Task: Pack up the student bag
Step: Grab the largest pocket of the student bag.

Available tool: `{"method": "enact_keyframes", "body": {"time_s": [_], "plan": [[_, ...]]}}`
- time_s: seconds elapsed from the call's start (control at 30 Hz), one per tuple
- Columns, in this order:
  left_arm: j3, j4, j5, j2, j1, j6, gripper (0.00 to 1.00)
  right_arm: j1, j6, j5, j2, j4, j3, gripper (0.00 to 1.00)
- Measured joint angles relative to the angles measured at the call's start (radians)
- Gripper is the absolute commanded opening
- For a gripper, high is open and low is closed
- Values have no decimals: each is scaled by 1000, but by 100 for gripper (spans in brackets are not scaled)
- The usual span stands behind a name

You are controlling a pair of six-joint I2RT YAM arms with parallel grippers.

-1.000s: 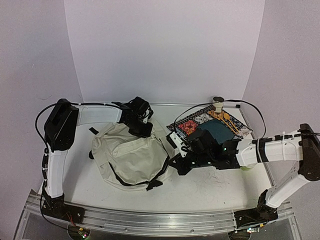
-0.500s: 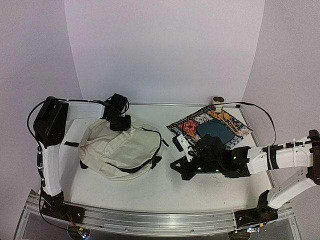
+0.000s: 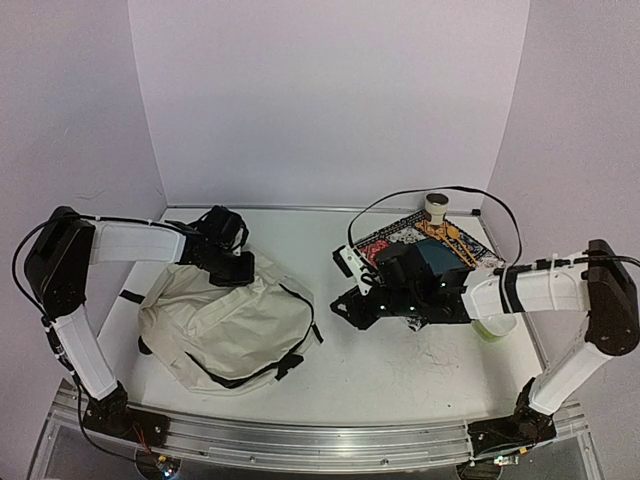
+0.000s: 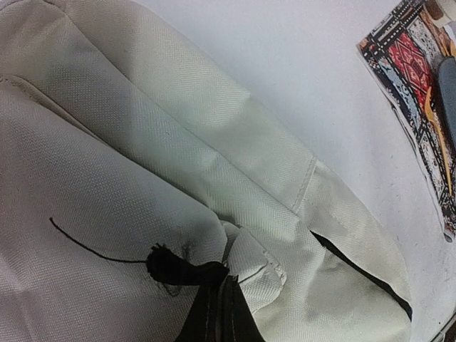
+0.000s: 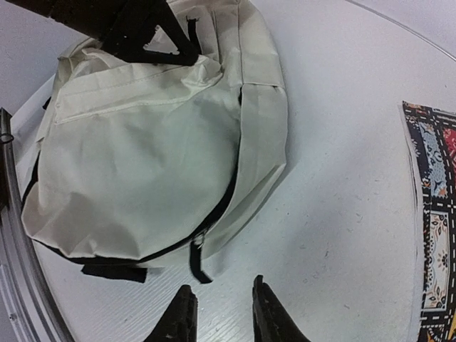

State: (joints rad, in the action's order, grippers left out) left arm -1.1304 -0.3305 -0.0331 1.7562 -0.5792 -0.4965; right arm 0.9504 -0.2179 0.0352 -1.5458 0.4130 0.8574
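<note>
Left wrist view: left hand (image 4: pixel 214 285) pinches the student bag (image 4: pixel 142 142); right hand (image 5: pixel 217 313), spread, should take the zipper pull (image 5: pixel 195 258).

The student bag (image 3: pixel 225 320) is a large, soft, cream fabric backpack lying slumped on the left half of the counter (image 3: pixel 400 370), with its front pocket facing up. A black zipper line curves along its near and right sides. Black strap ends poke out at its near-right and left edges, and its far edge is bunched upward.
</note>
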Motion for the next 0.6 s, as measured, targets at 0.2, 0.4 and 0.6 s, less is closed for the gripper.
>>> {"method": "enact_keyframes", "body": {"time_s": [0.2,0.4,0.6], "plan": [[12,2,-20,-19,-4,-2,0,-42,68,108,-99,7,45,44],[12,3,-26,-20,-4,-2,0,-42,59,245,-180,57,45,51],[12,8,-31,-20,-4,-2,0,-40,57,321,-244,126,45,50]]}}
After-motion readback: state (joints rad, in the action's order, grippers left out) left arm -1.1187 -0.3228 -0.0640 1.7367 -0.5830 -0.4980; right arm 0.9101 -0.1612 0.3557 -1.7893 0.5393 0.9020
